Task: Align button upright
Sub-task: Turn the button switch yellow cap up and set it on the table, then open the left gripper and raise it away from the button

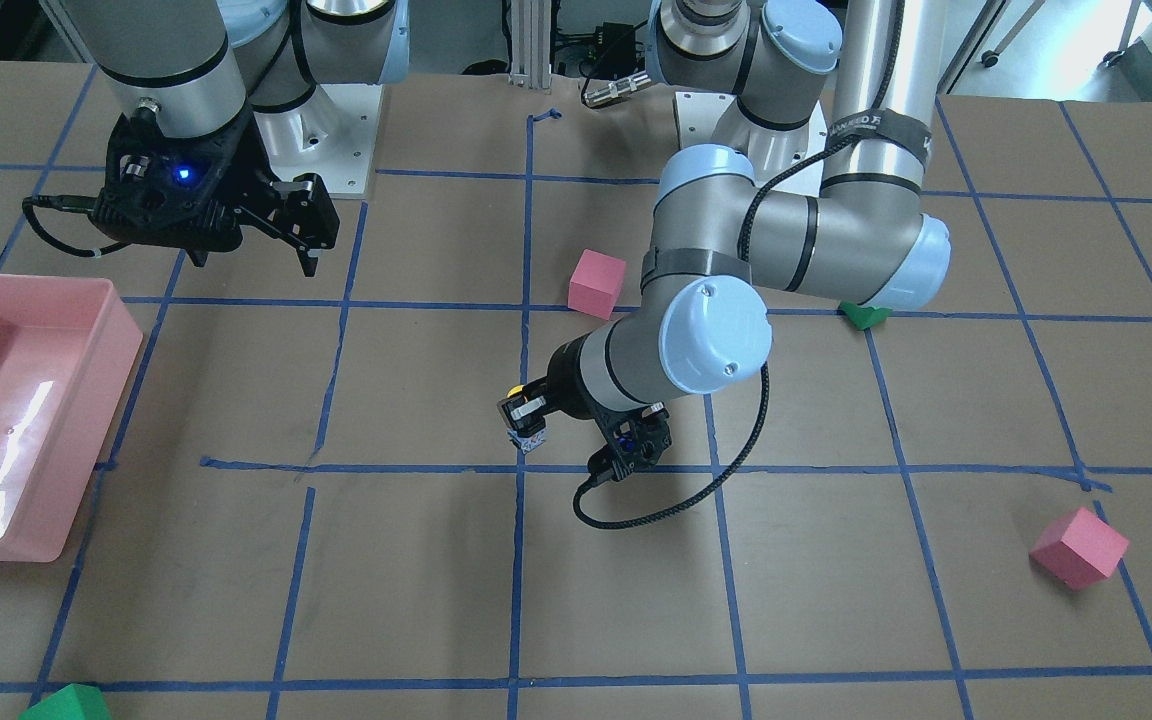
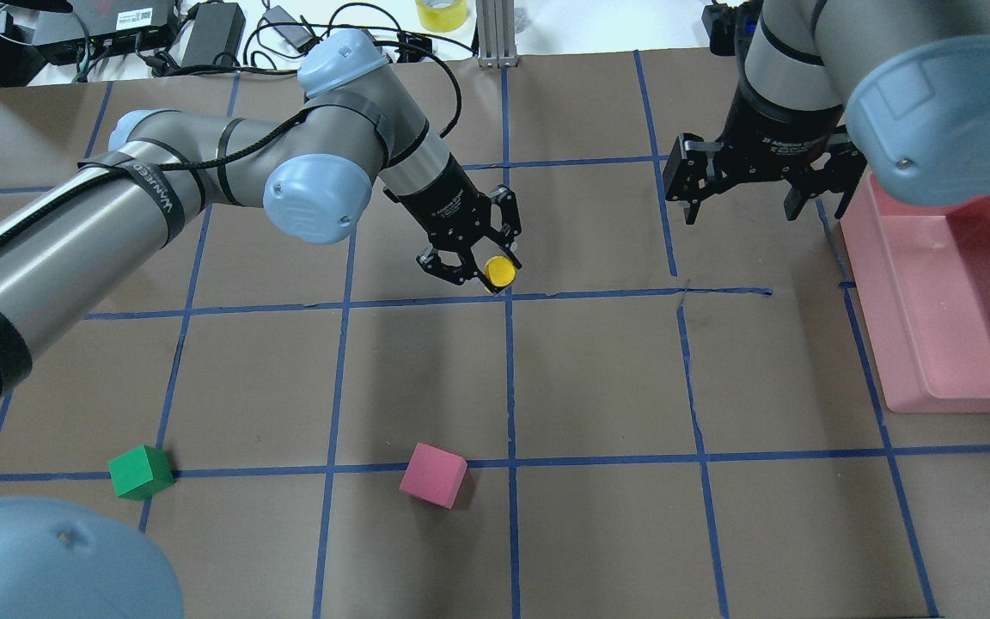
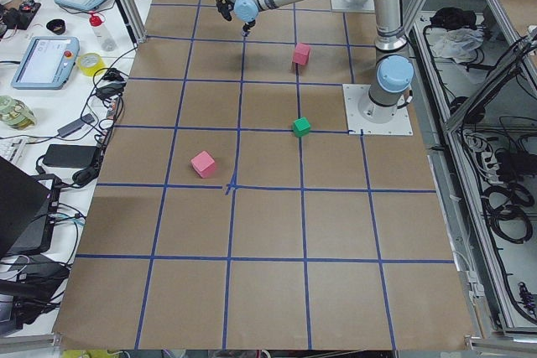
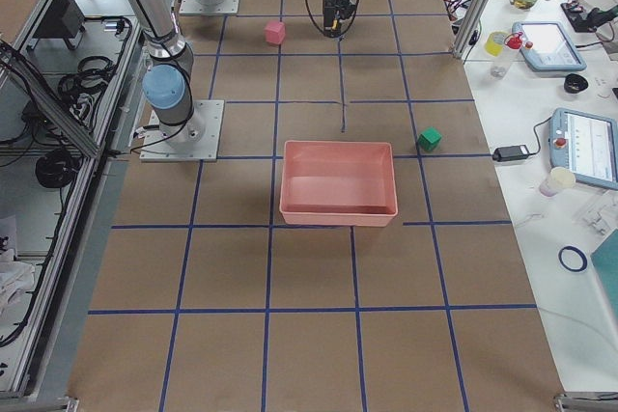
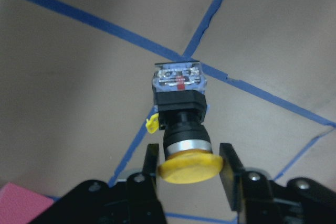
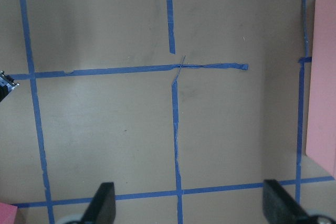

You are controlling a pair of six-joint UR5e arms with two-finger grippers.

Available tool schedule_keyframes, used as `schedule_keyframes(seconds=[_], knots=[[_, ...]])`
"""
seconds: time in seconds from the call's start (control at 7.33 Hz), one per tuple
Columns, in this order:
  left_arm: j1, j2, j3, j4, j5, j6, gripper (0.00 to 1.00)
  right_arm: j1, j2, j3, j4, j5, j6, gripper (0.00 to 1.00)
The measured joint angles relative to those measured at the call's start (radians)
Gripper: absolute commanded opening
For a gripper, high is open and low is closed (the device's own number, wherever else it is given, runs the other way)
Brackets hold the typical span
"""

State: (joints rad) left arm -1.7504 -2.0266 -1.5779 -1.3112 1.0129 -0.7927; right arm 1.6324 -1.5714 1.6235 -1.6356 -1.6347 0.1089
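Observation:
The button (image 5: pixel 181 124) has a yellow cap (image 2: pixel 500 272), a black body and a clear, silvery base. My left gripper (image 5: pixel 189 169) is shut on it, one finger on each side of the cap, with the base pointing away from the wrist camera and down at the table. It hangs over a blue tape crossing (image 1: pixel 519 468) near the table's middle; the base is well clear of the paper. In the front view the button (image 1: pixel 524 418) shows at the tip of the left arm. My right gripper (image 2: pixel 757 202) hovers open and holds nothing, its fingertips (image 6: pixel 102 205) spread wide.
A pink tray (image 2: pixel 959 292) stands beside the right gripper. On the robot's side of the table lie a pink cube (image 2: pixel 433 474) and a green cube (image 2: pixel 141 472). Another pink cube (image 1: pixel 1079 547) and another green cube (image 1: pixel 66 703) sit near the far edge.

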Motion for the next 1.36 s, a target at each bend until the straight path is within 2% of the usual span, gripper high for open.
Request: schedule_keyframes(seconds=[0.27, 0.68, 0.82, 0.95, 1.09, 1.23, 1.36], knots=[[0.022, -0.069, 0.047, -0.021, -0.065, -0.049, 0.00, -0.001, 0.000, 0.005, -0.015, 0.003, 0.000, 1.00], [0.038, -0.125, 0.048, -0.020, -0.082, 0.021, 0.00, -0.004, -0.004, 0.006, -0.031, 0.005, -0.003, 1.00], [0.039, -0.137, 0.047, -0.022, -0.092, 0.028, 0.21, -0.004, -0.005, 0.006, -0.028, 0.005, -0.005, 1.00], [0.040, -0.144, 0.046, -0.024, -0.096, 0.029, 0.75, -0.004, -0.006, 0.006, -0.022, 0.004, -0.010, 1.00], [0.040, -0.147, 0.043, -0.024, -0.097, 0.023, 0.88, -0.005, -0.005, 0.003, -0.023, 0.002, -0.016, 1.00], [0.040, -0.148, 0.040, -0.023, -0.097, 0.013, 0.93, -0.006, -0.002, 0.001, -0.025, 0.002, -0.020, 1.00], [0.040, -0.144, 0.039, -0.019, -0.095, 0.010, 0.92, -0.006, -0.002, 0.001, -0.023, 0.001, -0.021, 1.00]])
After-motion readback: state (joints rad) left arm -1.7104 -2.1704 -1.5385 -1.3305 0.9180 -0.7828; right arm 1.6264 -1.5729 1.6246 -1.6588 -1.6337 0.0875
